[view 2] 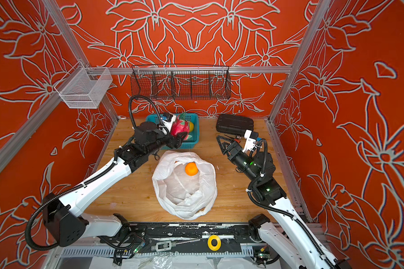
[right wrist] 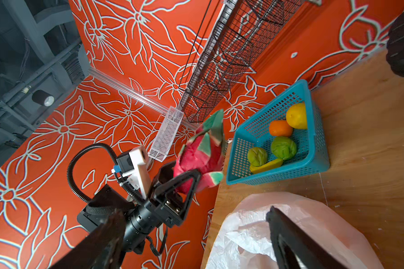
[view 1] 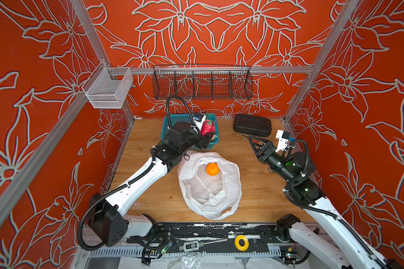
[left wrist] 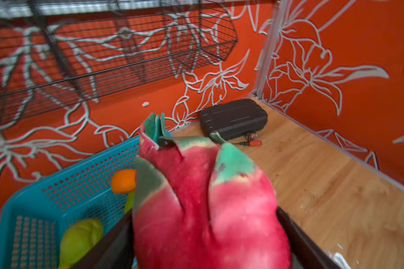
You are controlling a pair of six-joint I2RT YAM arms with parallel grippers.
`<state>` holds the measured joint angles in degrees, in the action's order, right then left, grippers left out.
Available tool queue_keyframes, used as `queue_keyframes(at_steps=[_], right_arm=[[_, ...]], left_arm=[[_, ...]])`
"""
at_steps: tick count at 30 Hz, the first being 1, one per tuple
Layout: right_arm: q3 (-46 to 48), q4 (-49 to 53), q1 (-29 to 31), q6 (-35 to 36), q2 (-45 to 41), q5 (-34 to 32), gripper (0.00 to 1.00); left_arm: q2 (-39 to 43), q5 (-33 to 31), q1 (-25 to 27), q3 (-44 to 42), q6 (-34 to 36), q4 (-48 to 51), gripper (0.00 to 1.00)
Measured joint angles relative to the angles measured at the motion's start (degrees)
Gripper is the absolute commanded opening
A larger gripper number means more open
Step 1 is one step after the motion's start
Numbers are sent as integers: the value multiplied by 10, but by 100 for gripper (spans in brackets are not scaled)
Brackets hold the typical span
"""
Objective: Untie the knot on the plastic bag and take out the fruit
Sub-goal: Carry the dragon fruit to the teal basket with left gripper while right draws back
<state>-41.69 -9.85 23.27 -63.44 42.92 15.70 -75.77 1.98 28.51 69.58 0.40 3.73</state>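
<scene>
Wooden table (view 1: 254, 186) first: our left gripper (right wrist: 184, 179) holds the dragon fruit (left wrist: 203, 205) just above the blue basket (view 1: 175, 120). We should lower it gently, then let go. Our right gripper (view 1: 252, 145) is wide and empty. One orange (view 1: 212, 169) waits in the open plastic bag (view 1: 210, 198)

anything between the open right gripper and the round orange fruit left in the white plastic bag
Nothing visible: the white plastic bag gapes open with the round orange fruit uncovered inside, and only bare wooden table lies between bag and right gripper.
</scene>
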Motion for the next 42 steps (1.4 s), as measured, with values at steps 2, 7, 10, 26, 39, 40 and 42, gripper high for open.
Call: queue_keyframes(at_steps=[2, 7, 10, 26, 39, 40, 42], right_arm=[[0, 3, 0, 0, 6, -2, 97], [0, 2, 0, -1, 21, -2, 97], [0, 2, 0, -2, 26, -2, 97], [0, 2, 0, -2, 28, -2, 97], [0, 18, 0, 5, 22, -2, 97], [0, 20, 0, 5, 22, -2, 97], [-2, 24, 0, 5, 22, -2, 97]], left_arm=[[8, 1, -26, 0, -42, 10, 30], [11, 3, -92, 3, -142, 59, 28], [-1, -9, -122, 17, -186, 106, 27], [-135, -56, -183, 85, -169, 171, 23], [-263, 25, -183, 140, -26, 86, 23], [-276, 32, -183, 149, -16, 83, 23], [-300, 39, -183, 163, 1, 81, 23]])
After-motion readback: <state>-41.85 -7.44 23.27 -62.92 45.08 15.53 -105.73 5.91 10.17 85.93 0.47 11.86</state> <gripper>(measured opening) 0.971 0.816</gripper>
